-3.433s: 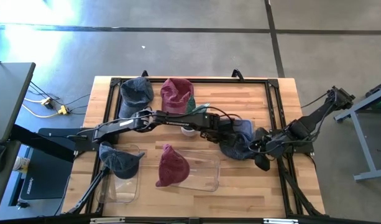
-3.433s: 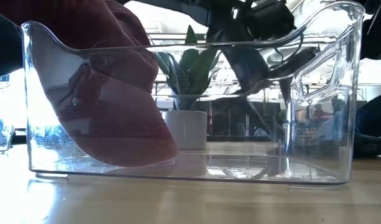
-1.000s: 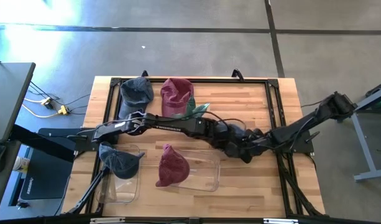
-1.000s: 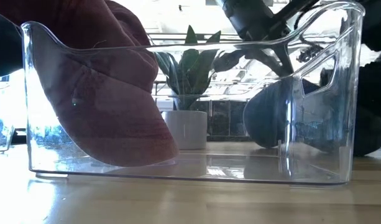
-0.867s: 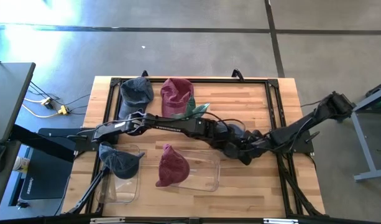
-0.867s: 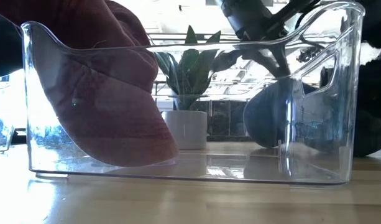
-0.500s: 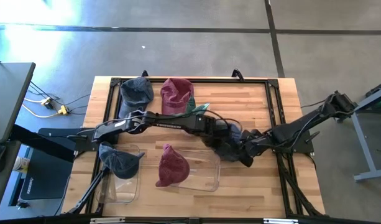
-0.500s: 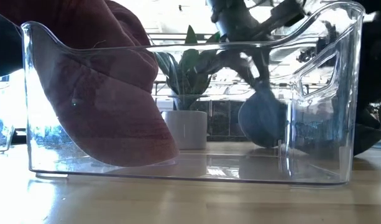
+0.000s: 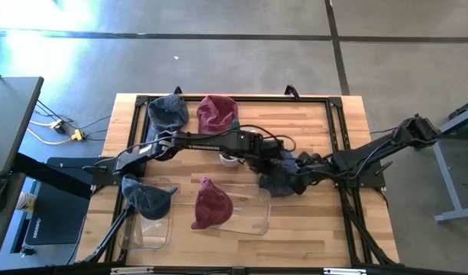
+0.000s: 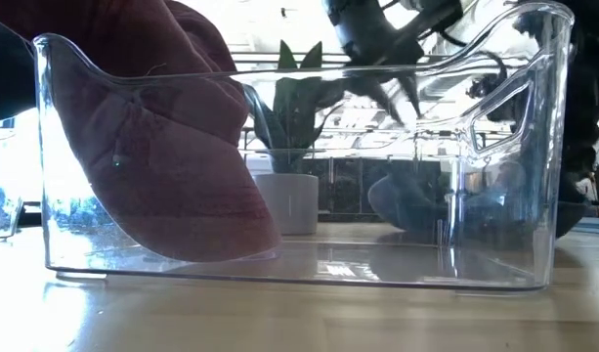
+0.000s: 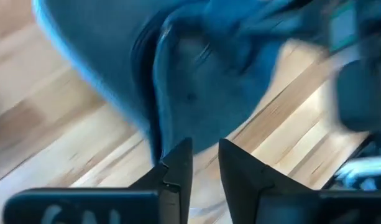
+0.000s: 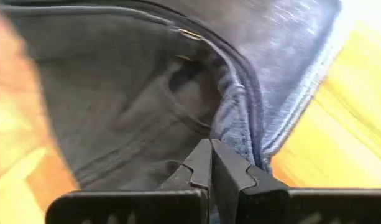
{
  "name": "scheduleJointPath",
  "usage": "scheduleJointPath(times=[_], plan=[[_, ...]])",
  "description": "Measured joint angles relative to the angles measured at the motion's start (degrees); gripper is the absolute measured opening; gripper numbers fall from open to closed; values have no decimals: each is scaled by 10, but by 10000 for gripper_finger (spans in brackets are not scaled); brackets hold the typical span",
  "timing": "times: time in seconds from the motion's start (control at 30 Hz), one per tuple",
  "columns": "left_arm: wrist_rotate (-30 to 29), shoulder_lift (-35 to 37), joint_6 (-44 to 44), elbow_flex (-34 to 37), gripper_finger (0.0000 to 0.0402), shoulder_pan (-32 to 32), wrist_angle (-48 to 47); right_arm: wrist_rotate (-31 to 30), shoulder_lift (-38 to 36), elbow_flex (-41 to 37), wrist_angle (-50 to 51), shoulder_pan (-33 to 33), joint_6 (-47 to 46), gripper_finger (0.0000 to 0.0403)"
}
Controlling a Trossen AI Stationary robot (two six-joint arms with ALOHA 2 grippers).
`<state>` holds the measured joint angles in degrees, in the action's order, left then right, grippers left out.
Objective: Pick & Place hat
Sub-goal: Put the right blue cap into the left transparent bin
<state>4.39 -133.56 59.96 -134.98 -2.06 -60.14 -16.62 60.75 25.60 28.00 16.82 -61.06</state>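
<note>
Partly behind the clear bin (image 10: 494, 147) (blurred): blue hat (image 10: 416, 205).

overhead, table-level, wrist views perhaps nearest hat (image 9: 279, 182)

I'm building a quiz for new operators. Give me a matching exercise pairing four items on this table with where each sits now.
Items:
1. maroon hat
2. second maroon hat
3. blue hat
4. potted plant

Places:
A. between the two grippers
B. in the large clear bin
C. at the table's far edge
D. behind the bin, in the low view

Pairs: 1-B, 2-C, 3-A, 4-D
</note>
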Motion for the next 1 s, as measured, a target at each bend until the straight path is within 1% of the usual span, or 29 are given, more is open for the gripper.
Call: scheduleJointPath(times=[0.1, 0.2, 0.27, 0.33, 0.37, 0.4, 0.5, 0.6, 0.7, 0.77, 0.87, 0.93, 1.0], plan=[[-29, 0, 1, 0, 46, -15, 82, -9, 0, -9, -1, 1, -5, 1], [-45, -9, -10, -2, 17, -32, 117, -5, -2, -9, 1, 1, -6, 2], [-63, -28, -15, -2, 5, -37, 145, 10, 1, -9, 30, 1, -7, 2], [-93, -42, -18, 3, 5, -35, 126, 14, 3, -11, 60, 5, -16, 1], [-99, -49, -21, 3, 7, -33, 128, 14, 2, -11, 70, 8, -19, 1], [-101, -52, -23, 2, 8, -32, 139, 11, 0, -11, 72, 13, -21, 1], [-93, -52, -28, 1, 9, -32, 131, 11, -3, -10, 95, 27, -40, 3], [-95, -52, -40, 1, 9, -33, 118, -5, -10, -10, 117, 40, -58, 2], [-100, -52, -46, 0, 9, -32, 69, -31, -24, -10, 121, 51, -77, 1], [-101, -53, -44, 0, 9, -28, 42, -50, -42, -9, 120, 62, -93, 2], [-115, -37, -53, 1, 9, -30, 38, -60, -86, -9, 115, 79, -91, 2], [-117, -14, -70, 1, 9, -36, 69, -53, -122, -9, 109, 93, -76, 1], [-97, -7, -88, -4, 9, -45, 122, -35, -159, -2, 114, 107, -72, 1]])
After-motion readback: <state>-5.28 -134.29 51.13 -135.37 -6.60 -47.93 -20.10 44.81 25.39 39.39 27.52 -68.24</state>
